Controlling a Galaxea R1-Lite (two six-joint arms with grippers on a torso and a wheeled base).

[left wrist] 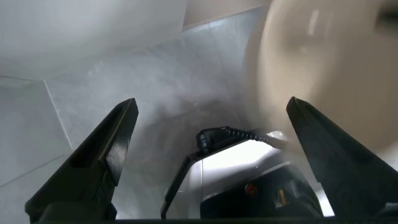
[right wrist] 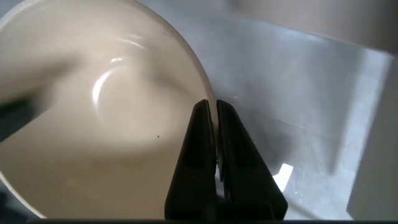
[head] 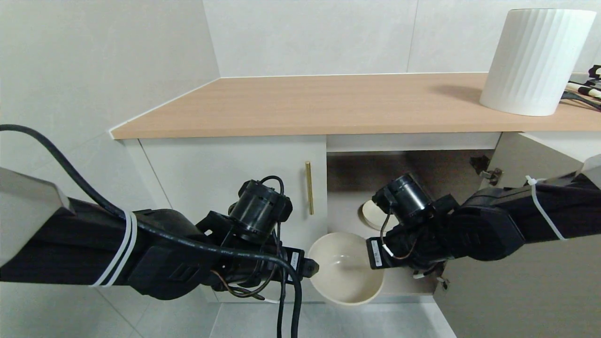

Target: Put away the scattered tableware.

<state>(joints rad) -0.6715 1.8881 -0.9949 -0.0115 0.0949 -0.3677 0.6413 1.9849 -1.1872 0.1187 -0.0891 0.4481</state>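
Observation:
A cream bowl (head: 345, 274) hangs low in front of the open cabinet (head: 408, 169), between my two arms. My right gripper (head: 375, 253) is shut on the bowl's right rim; in the right wrist view its fingers (right wrist: 200, 134) pinch the rim of the bowl (right wrist: 106, 124) from both sides. My left gripper (head: 310, 268) is at the bowl's left side and stands open. In the left wrist view the left gripper (left wrist: 211, 124) has nothing between its fingers, and the bowl (left wrist: 323, 56) lies beyond one fingertip. A cream plate (head: 371, 213) rests inside the cabinet behind the right wrist.
The left cabinet door (head: 225, 173) is closed and has a gold handle (head: 308, 188). The right door (head: 516, 281) is swung open beside my right arm. On the wooden countertop (head: 305, 103) stands a white ribbed container (head: 535, 61), with cables (head: 584, 91) behind it. Grey tiled floor (head: 328, 324) lies below.

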